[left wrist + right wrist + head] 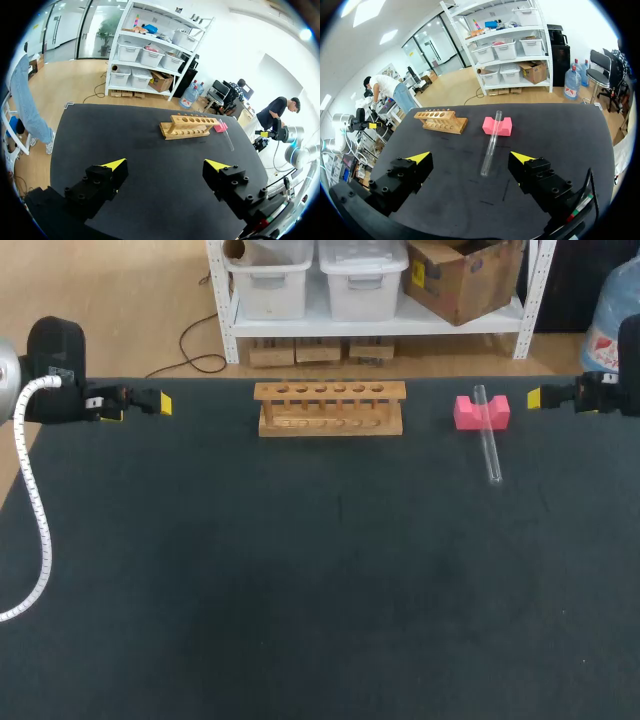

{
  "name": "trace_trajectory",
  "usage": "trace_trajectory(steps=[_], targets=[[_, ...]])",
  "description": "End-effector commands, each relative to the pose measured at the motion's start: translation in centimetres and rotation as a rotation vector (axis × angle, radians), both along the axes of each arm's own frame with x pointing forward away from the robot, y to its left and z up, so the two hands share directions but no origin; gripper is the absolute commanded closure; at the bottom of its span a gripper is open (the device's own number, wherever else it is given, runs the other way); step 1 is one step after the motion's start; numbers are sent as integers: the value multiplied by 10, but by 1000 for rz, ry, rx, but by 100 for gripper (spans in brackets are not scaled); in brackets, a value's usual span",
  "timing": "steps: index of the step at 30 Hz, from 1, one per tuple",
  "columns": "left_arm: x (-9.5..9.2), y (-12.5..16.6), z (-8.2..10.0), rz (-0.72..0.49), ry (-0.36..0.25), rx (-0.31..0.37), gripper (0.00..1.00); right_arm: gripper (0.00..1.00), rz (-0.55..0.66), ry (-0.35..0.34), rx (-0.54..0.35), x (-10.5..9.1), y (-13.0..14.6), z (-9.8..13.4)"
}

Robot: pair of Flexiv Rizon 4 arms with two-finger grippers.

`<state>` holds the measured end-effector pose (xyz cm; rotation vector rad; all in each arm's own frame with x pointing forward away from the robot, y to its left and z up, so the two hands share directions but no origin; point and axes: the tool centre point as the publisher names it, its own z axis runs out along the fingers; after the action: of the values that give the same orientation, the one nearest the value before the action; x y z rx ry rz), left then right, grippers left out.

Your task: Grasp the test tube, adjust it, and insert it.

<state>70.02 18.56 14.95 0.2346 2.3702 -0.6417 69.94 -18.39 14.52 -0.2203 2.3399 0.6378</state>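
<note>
Test tube (488, 435) lies right of the 6-hole rack (330, 408), 1 end propped on pink block (481, 412). Left gripper (167, 164) & right gripper (470, 157) both gape, empty. Best approach: right gripper straddles tube mid-length, square, closes gently; glass prob. rolls.
</note>
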Motion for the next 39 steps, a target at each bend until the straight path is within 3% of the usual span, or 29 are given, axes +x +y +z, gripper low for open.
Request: trace_trajectory(steps=[1, 14, 18, 23, 25, 27, 29, 31, 32, 39], targets=[[0, -1, 1, 5, 6, 8, 0, 0, -7, 1, -8, -1, 1, 1], [0, -1, 1, 5, 6, 8, 0, 0, -7, 1, -8, -1, 1, 1], [7, 1, 4, -116, -38, -23, 0, 0, -7, 1, -8, -1, 1, 1], [14, 4, 11, -335, -159, -41, 0, 0, -7, 1, -8, -1, 1, 1], [17, 2, 10, -425, -250, -23, 0, 0, -7, 1, -8, -1, 1, 1], [20, 1, 10, -520, -292, -42, 0, 0, -7, 1, -8, -1, 1, 1], [21, 0, 9, -619, -374, -38, 0, 0, -7, 1, -8, -1, 1, 1], [24, -5, 6, -676, -458, -12, 0, 0, -7, 1, -8, -1, 1, 1], [25, -6, 6, -717, -485, -34, 0, 0, -7, 1, -8, -1, 1, 1], [39, -26, -3, -852, -635, -63, 0, 0, -7, 1, -8, -1, 1, 1]])
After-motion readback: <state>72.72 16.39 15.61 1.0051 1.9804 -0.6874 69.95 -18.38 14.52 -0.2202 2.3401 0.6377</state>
